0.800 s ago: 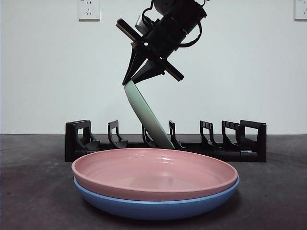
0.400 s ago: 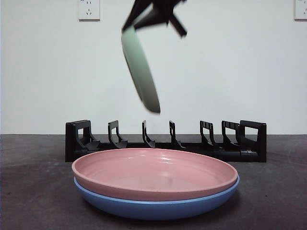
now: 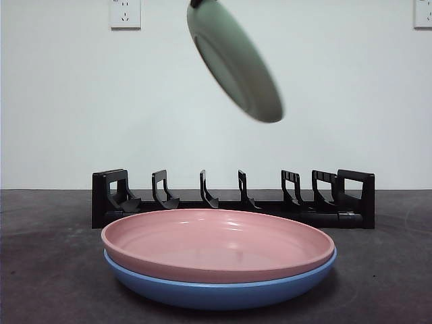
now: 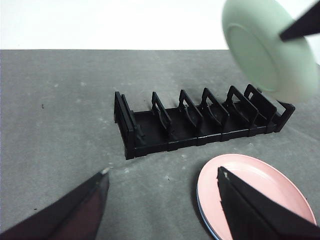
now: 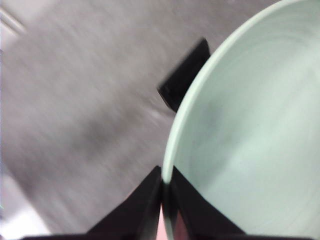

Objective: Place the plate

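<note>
A pale green plate (image 3: 233, 61) hangs tilted high above the black slotted rack (image 3: 229, 202), clear of its slots. My right gripper (image 5: 164, 172) is shut on the rim of the green plate (image 5: 250, 125). In the front view only a dark tip of that gripper (image 3: 196, 3) shows at the top edge. The left wrist view shows the green plate (image 4: 267, 60) over the far end of the rack (image 4: 200, 120), with a right jaw crossing it. My left gripper (image 4: 162, 172) is open and holds nothing, back from the rack.
A pink plate (image 3: 216, 243) lies stacked on a blue plate (image 3: 216, 290) on the dark table in front of the rack. The left wrist view shows the pink plate (image 4: 255, 190) near the left gripper. Wall sockets (image 3: 125, 12) sit on the white wall.
The green plate rose out of a middle rack slot, went up and to the right, and tilted flatter. The right gripper left the front view at the top.
</note>
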